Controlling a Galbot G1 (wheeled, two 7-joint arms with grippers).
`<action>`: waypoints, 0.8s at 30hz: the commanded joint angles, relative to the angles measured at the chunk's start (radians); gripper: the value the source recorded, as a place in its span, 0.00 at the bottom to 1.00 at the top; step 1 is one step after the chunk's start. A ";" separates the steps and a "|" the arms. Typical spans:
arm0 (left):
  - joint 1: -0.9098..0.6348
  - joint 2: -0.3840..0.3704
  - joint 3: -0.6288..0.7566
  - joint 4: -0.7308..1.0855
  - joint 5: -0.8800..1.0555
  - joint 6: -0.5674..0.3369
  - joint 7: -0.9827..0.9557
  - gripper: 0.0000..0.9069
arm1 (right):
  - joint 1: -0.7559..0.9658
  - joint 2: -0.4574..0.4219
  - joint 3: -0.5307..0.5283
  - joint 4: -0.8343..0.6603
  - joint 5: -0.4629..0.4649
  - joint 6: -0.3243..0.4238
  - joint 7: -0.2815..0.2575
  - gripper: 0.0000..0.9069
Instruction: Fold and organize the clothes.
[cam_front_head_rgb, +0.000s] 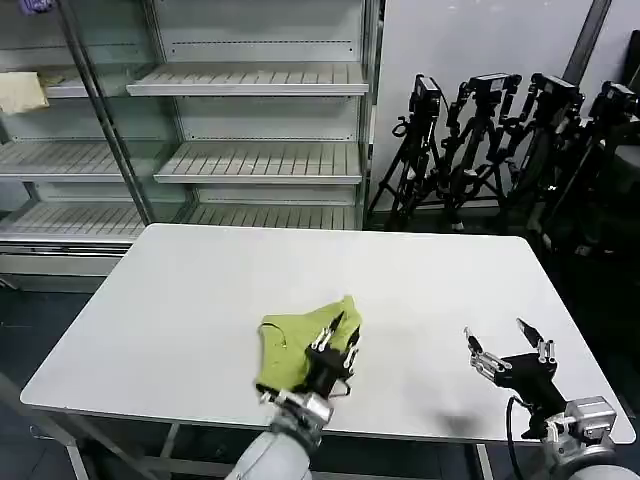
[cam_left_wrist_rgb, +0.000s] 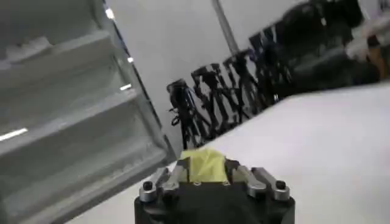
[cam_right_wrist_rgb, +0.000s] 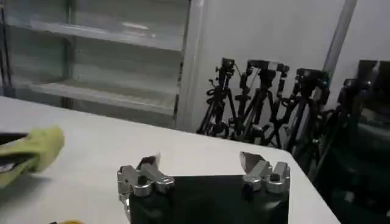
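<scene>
Fabric of the lime T-shirt (cam_front_head_rgb: 297, 345) is lying bunched on the white table (cam_front_head_rgb: 200, 290), its edge pinched between the left gripper's (cam_front_head_rgb: 338, 327) closed jaws. Well apart, the right gripper (cam_front_head_rgb: 500, 345) is hovering with jaws spread wide.

Black end effector (cam_front_head_rgb: 508, 345), silver fingertips, grey arms

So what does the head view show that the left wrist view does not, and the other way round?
Only the head view: the right gripper, open above the white rectangular table, and a pale cream-yellow cloth on a left shelf. Only the left wrist view: the lime yellow-green cotton T-shirt seen close, pinched between the fingers of the left gripper. Both: that gripper shut on the T-shirt, the table, the metal shelving and black tripods.
</scene>
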 joint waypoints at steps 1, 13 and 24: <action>-0.136 -0.063 0.048 -0.030 -0.335 0.025 -0.021 1.00 | 0.103 -0.028 -0.041 -0.031 0.021 -0.013 0.002 1.00; 0.020 0.156 -0.508 -0.138 -0.379 -0.069 0.089 1.00 | 0.210 -0.015 -0.133 -0.105 -0.040 0.025 0.010 1.00; 0.113 0.155 -0.607 -0.055 -0.335 -0.160 0.204 1.00 | 0.213 -0.008 -0.140 -0.131 -0.060 0.060 0.028 1.00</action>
